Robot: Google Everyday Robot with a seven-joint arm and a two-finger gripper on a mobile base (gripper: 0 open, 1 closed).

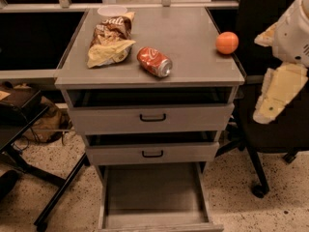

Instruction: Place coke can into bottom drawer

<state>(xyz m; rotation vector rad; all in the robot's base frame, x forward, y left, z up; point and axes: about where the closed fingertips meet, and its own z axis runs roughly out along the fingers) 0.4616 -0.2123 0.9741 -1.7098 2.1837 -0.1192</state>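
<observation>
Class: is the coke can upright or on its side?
On its side: the coke can lies on the cabinet top, silver end sideways. The hand hangs far right.
</observation>
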